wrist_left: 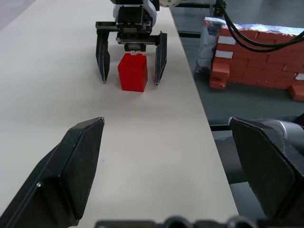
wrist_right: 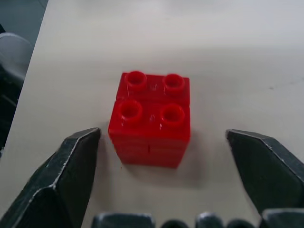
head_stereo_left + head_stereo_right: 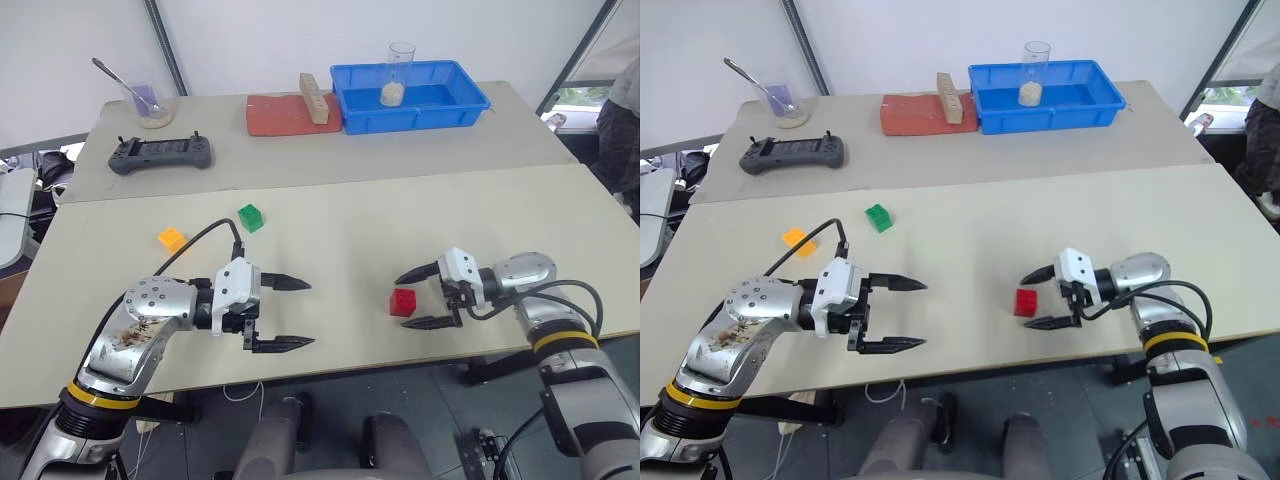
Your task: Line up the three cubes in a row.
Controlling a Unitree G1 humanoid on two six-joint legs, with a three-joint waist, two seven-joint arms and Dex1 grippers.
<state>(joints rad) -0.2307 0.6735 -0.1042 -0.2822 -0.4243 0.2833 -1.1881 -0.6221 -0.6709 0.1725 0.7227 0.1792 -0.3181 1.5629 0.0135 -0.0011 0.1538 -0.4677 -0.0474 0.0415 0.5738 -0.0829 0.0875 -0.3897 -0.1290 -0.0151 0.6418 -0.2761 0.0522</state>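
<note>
- Three cubes lie on the near table (image 3: 330,220), not yet in a row: the orange cube (image 3: 172,239) and green cube (image 3: 251,217) sit close together at the far left, while the red cube (image 3: 403,302) stands well apart to the right, near the front edge.
- We see the right gripper (image 3: 420,298) with its jaws spread wide on either side of the red cube; the cube rests on the table, studs up, and neither finger touches it.
- The left gripper (image 3: 290,314) hangs wide and empty over the near left, pointing toward the red cube.
- We judge the step in hand to concern the red cube, which looks out of line with the other two.
- Next, we think the right jaws must close squarely on its sides and carry it left and farther back, or the other two must come to it.
</note>
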